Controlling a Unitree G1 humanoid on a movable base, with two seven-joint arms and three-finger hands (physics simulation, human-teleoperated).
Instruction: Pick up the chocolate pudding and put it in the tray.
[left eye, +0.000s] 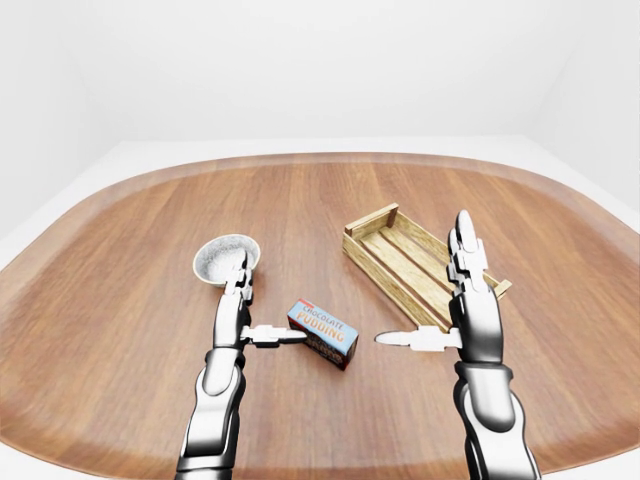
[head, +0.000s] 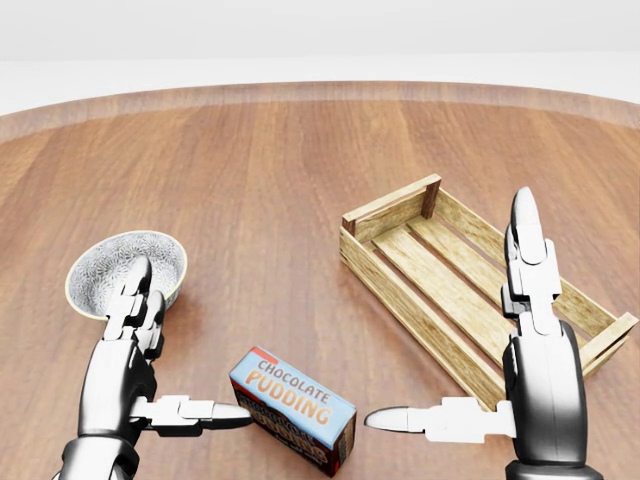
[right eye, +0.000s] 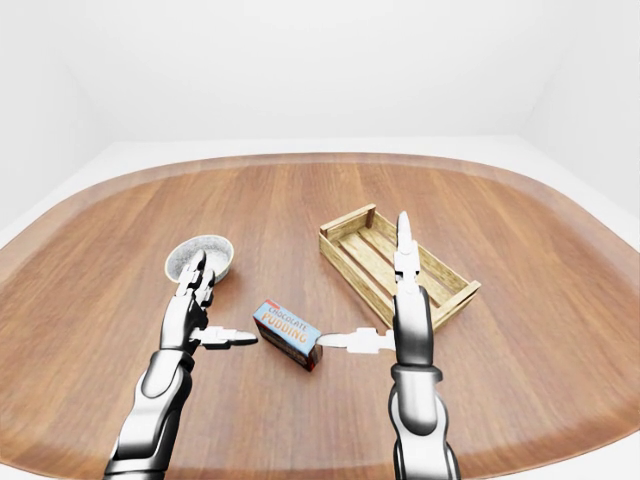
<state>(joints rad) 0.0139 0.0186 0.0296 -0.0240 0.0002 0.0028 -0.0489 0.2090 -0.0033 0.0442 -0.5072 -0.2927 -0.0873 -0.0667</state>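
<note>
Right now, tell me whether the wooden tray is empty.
Empty. The tray shows only bare slats inside; the chocolate pudding lies outside it on the table.

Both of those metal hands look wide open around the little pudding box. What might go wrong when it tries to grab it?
1. The chocolate pudding lies skewed between the open left hand and right hand, so a squeeze may twist or push it away.
2. The left hand's thumb is nearly at the box, so it may nudge it early.
3. The right hand overlaps the tray in the head view and may bump its wall.
</note>
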